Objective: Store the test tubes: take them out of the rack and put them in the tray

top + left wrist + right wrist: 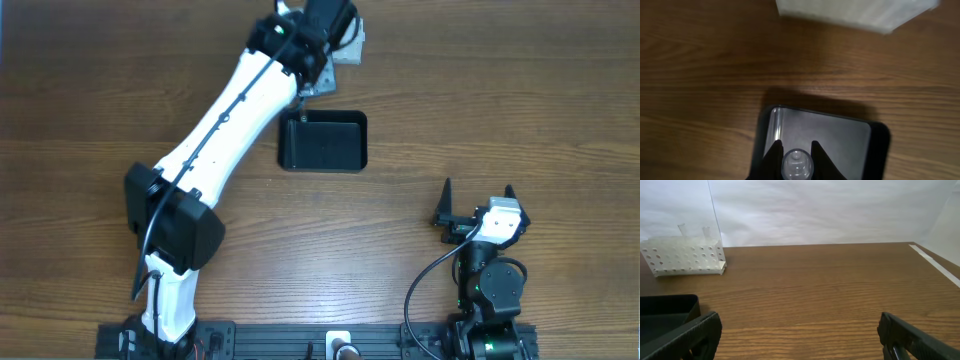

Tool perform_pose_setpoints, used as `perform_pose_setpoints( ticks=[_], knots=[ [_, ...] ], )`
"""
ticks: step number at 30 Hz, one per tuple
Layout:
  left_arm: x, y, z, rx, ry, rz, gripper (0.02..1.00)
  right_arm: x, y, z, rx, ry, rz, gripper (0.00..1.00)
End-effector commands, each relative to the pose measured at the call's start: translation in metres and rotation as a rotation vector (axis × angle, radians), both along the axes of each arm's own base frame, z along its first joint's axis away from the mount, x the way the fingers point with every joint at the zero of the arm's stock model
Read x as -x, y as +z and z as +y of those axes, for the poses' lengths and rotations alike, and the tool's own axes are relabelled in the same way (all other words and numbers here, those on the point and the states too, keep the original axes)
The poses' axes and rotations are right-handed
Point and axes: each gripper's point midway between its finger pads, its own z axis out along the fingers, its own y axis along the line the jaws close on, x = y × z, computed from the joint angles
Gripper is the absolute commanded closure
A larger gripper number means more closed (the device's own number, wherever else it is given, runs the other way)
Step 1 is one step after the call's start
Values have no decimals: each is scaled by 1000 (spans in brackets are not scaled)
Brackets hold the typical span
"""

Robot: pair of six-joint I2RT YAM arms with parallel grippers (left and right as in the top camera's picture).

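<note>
My left gripper [795, 147] is shut on a clear test tube [796, 165], seen end-on between its fingers. It hangs over the far left corner of the black tray [835, 145]; a glassy streak [776, 126] along one tray wall may be a tube lying inside. The white rack [855, 12] lies just beyond the tray. In the top view the left arm reaches to the rack [350, 50], above the tray [322, 142]. The right wrist view shows the rack [685, 256] with two tubes [681, 230] standing in it. My right gripper [800, 345] is open, low at the right [475, 205].
Bare wooden tabletop surrounds the tray and rack on all sides. A white wall or sheet [815, 210] stands behind the table's far edge. The left arm's white link [230, 120] slants across the left half of the table.
</note>
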Motion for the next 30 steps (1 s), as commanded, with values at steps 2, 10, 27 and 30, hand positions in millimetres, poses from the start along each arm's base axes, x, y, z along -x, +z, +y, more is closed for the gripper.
perform_pose_setpoints(
  ticks=[2, 10, 27, 30],
  knots=[
    [4, -40, 5, -20, 29, 43, 952, 0, -2, 1, -3, 4, 0, 9],
    [2, -79, 3, -59, 25, 100, 941, 0, -2, 1, -3, 4, 0, 9],
    [-4, -60, 10, -105, 42, 23, 373, 0, -2, 1, -3, 4, 0, 7],
    [-6, -3, 18, -110, 36, -140, 297, 0, -2, 1, -3, 4, 0, 7]
  ],
)
